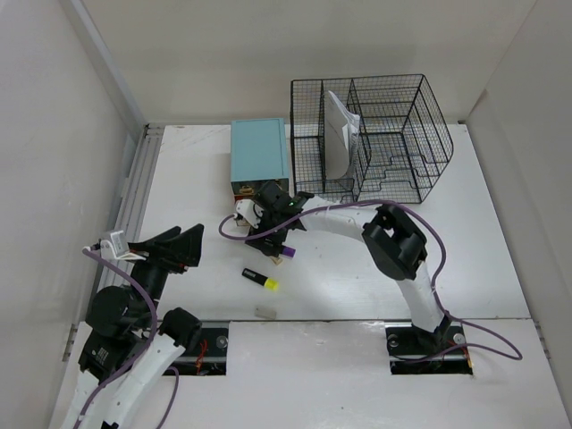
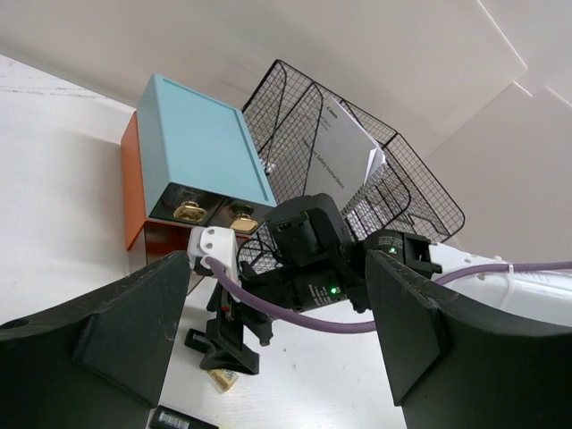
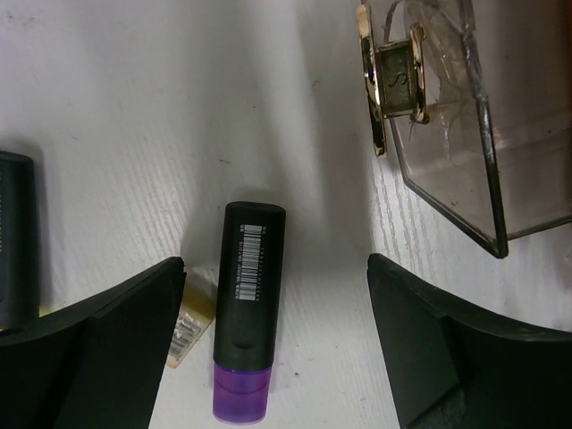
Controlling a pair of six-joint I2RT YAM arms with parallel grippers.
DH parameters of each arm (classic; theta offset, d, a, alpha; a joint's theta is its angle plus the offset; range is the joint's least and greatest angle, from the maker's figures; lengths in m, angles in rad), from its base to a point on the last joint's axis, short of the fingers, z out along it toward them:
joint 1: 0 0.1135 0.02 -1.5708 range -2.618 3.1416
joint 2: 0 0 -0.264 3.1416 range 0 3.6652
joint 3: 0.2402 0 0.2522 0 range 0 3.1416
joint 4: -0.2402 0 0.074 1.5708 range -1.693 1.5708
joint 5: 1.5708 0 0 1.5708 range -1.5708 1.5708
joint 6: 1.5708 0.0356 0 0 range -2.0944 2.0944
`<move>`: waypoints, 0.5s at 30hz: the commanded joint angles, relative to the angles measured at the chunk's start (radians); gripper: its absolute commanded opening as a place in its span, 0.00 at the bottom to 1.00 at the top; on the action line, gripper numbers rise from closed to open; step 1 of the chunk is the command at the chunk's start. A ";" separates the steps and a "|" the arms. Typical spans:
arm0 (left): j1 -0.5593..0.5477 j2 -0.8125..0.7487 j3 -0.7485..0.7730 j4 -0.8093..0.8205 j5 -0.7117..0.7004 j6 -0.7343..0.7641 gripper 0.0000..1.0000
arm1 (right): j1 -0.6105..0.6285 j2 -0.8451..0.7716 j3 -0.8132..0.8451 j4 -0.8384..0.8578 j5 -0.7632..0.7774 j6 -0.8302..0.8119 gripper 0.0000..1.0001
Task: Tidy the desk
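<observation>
The white desk [image 1: 447,241] carries a purple-capped black highlighter [image 1: 287,253] just in front of the teal drawer box [image 1: 259,154]. In the right wrist view this highlighter [image 3: 247,304] lies flat between my right gripper's [image 3: 273,353] open fingers, untouched. From above, the right gripper [image 1: 275,239] hangs low over it. A yellow-capped highlighter [image 1: 260,280] lies nearer the front edge. My left gripper [image 1: 174,250] hovers open and empty at the desk's left; its wrist view shows both wide fingers [image 2: 98,349] framing the right arm.
A black wire-mesh rack [image 1: 371,134] with white papers stands at the back right. The box's clear drawer with a gold handle [image 3: 393,85] is behind the highlighter. A small tan label scrap [image 3: 186,332] lies beside it. A white eraser [image 1: 265,313] rests near the front.
</observation>
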State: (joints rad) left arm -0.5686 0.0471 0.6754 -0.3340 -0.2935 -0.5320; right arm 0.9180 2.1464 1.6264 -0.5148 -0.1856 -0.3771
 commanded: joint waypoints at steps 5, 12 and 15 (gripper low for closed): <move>-0.005 -0.022 -0.002 0.030 -0.013 0.010 0.77 | 0.012 0.023 0.049 0.012 0.046 0.023 0.87; -0.005 -0.023 -0.002 0.030 -0.013 0.010 0.77 | 0.012 0.032 0.049 -0.008 0.046 0.032 0.70; -0.005 -0.023 -0.002 0.030 -0.013 0.010 0.77 | 0.022 0.020 0.040 -0.028 0.028 0.032 0.63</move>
State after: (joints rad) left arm -0.5686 0.0341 0.6754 -0.3340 -0.2996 -0.5316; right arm 0.9192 2.1624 1.6413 -0.5186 -0.1574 -0.3546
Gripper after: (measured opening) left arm 0.768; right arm 0.635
